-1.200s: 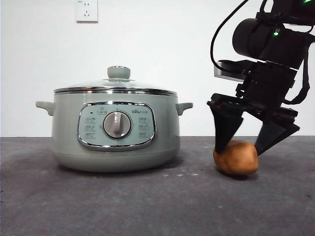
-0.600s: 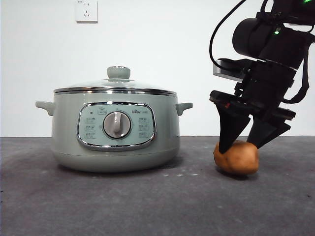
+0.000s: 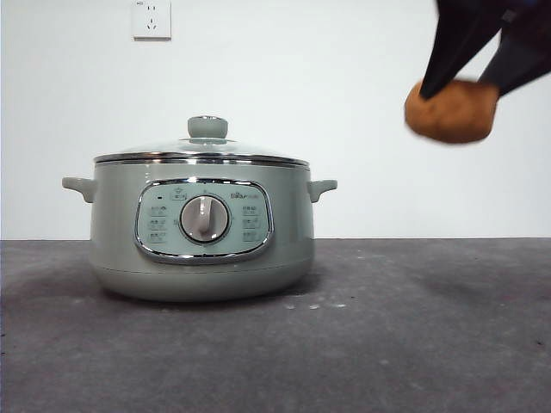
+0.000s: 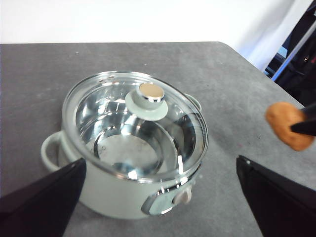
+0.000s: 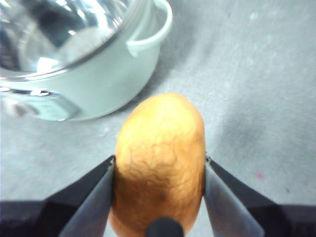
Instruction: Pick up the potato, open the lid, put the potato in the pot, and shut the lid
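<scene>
Front view: right gripper [image 3: 473, 73] high at the upper right corner, only the two black jaws visible, closed against both sides of the potato [image 3: 452, 110], which hangs in mid-air well above the grey table [image 3: 387, 344] and well apart from the pot [image 3: 202, 232]. Pot standing on the table to the left of centre, control panel [image 3: 203, 219] and silver dial [image 3: 205, 218] facing the camera, small side handles at either end. Lid [image 3: 202, 153] seated flat on the pot's rim, green knob [image 3: 207, 127] upright on top. White wall behind, with a socket [image 3: 151, 19] near the top left. Right wrist view: orange-brown potato [image 5: 159, 160] pinched between the two jaws of the right gripper [image 5: 159, 182], one jaw pressed to each flank, skin finely wrinkled; below it bare table, and off to one side the pale green pot [image 5: 94, 89] with one looped handle [image 5: 150, 34] and the glass of the lid [image 5: 54, 29]. Left wrist view: left gripper [image 4: 163, 197] spread wide, a jaw at each lower corner, nothing between them, poised above and just short of the pot [image 4: 98, 197]; lid [image 4: 136, 126] closed, shiny bare steel interior visible through the glass; potato [image 4: 289, 125] seen off to the side past the pot, held clear of the table.
</scene>
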You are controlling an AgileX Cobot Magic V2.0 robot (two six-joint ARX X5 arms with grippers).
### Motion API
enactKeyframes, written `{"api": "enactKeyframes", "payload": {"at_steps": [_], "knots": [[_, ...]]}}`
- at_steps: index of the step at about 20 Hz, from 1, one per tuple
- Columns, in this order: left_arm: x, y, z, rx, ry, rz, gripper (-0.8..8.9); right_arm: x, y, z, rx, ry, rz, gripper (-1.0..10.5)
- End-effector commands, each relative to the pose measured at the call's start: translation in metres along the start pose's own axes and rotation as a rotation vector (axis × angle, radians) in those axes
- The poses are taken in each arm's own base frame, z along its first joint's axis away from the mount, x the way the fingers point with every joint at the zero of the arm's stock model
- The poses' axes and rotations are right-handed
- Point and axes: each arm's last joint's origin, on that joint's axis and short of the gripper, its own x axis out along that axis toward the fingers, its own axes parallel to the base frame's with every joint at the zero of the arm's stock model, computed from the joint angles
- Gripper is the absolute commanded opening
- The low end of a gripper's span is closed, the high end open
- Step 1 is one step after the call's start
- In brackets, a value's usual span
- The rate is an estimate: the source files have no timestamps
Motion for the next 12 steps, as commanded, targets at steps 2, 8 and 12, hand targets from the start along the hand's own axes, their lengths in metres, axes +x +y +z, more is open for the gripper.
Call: {"api": "enactKeyframes", "payload": {"at_steps": [2, 8, 12], "knots": [[0.031, 0.007, 0.021, 0.038, 0.035, -0.030, 6.91, -0.030, 0.005, -0.007, -0.003, -0.043, 0.003, -0.2], [0.109, 0.010, 0.054, 0.124, 0.160, -0.029, 6.91, -0.062, 0.011, -0.022, -0.004, -0.060, 0.003, -0.2], [0.163, 0.005, 0.063, 0.184, 0.223, -0.007, 6.91, -0.073, 0.014, -0.030, -0.001, -0.044, 0.025, -0.2]]}}
